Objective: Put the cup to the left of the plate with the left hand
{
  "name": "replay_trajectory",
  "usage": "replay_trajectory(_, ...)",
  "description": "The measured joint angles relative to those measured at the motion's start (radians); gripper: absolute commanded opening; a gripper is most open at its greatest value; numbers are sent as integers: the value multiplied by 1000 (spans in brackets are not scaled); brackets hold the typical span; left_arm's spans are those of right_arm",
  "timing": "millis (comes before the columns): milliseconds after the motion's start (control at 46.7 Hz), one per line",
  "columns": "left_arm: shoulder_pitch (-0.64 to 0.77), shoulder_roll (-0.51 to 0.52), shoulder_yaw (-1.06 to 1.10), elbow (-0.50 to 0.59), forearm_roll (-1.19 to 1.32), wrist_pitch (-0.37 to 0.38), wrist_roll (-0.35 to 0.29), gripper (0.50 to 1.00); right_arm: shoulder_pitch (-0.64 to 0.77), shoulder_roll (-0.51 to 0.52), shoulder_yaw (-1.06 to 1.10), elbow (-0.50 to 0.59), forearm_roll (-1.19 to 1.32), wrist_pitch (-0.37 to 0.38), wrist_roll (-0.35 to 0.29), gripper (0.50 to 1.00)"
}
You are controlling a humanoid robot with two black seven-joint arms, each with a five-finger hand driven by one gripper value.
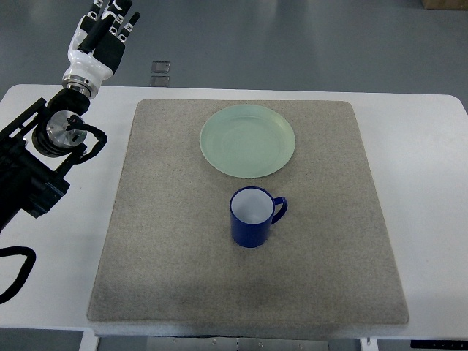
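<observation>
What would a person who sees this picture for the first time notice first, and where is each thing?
The eye goes first to the dark blue cup, standing upright near the middle of the grey mat, its handle pointing right. Just beyond it, apart from it, lies the pale green plate. At the upper left, the left hand is raised past the far edge of the white table, holding nothing.
</observation>
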Motion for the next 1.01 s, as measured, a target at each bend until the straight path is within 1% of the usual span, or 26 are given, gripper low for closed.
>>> replay_trajectory(214, -4, 1, 9, 0, 7, 2, 1, 996, 0, 0, 0, 0, 0, 0, 0, 932)
replay_trajectory(407, -21, 19, 24, -24, 15, -2, 6, 996, 0, 0, 0, 0, 0, 0, 0, 932)
replay_trajectory(514, -53, 56, 81, -44, 17, -8, 10, 996, 0, 0, 0, 0, 0, 0, 0, 932)
replay_trajectory(621, -92, 128, 166, -105, 14, -8, 25, 996, 0, 0, 0, 0, 0, 0, 0, 932)
replay_trajectory(835, -101, 227, 262, -256, 12, -15, 68, 996, 0, 0, 0, 0, 0, 0, 0, 932)
replay_trajectory(1007, -113, 310, 372, -370, 15, -47, 77, 994, 0, 0, 0, 0, 0, 0, 0, 932)
